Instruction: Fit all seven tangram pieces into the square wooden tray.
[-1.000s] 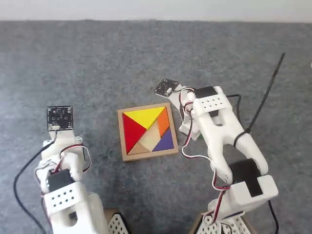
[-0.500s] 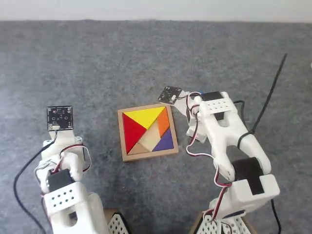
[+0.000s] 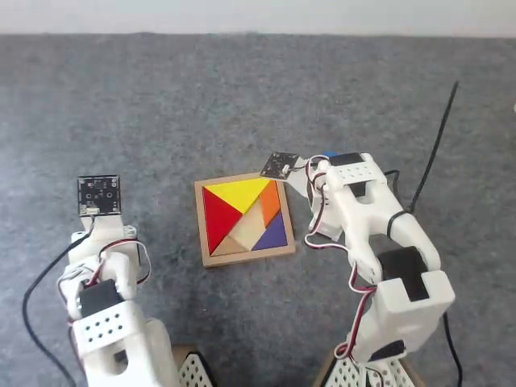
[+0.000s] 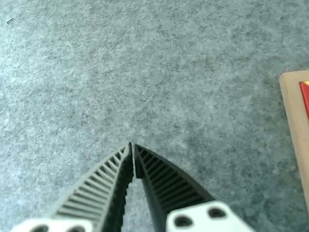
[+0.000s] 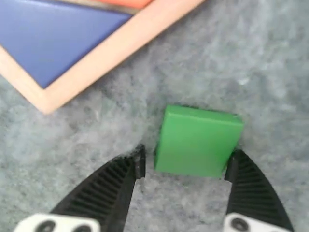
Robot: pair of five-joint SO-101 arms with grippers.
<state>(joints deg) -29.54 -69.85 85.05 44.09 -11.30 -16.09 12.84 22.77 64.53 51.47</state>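
The square wooden tray (image 3: pixel 245 257) lies at mid-table and holds a yellow triangle (image 3: pixel 240 192), a red triangle (image 3: pixel 215 218), an orange piece (image 3: pixel 270 203), a blue triangle (image 3: pixel 273 234) and pale wooden pieces (image 3: pixel 246 225). A green square piece (image 5: pixel 198 141) lies flat on the grey mat just off the tray's corner (image 5: pixel 111 50), near the blue triangle (image 5: pixel 53 38). My right gripper (image 5: pixel 186 163) is open, one fingertip on each side of the green piece. The right arm (image 3: pixel 359 205) covers that spot from above. My left gripper (image 4: pixel 132 147) is shut and empty over bare mat.
Grey mat covers the table. The left arm (image 3: pixel 105 278) rests at the front left, well away from the tray, whose edge (image 4: pixel 293 121) shows in the left wrist view. A black cable (image 3: pixel 435 153) trails behind the right arm.
The right arm has shifted a little beside the tray's right edge, and its wrist has settled lower over the mat there. The left arm and the tray have not moved.
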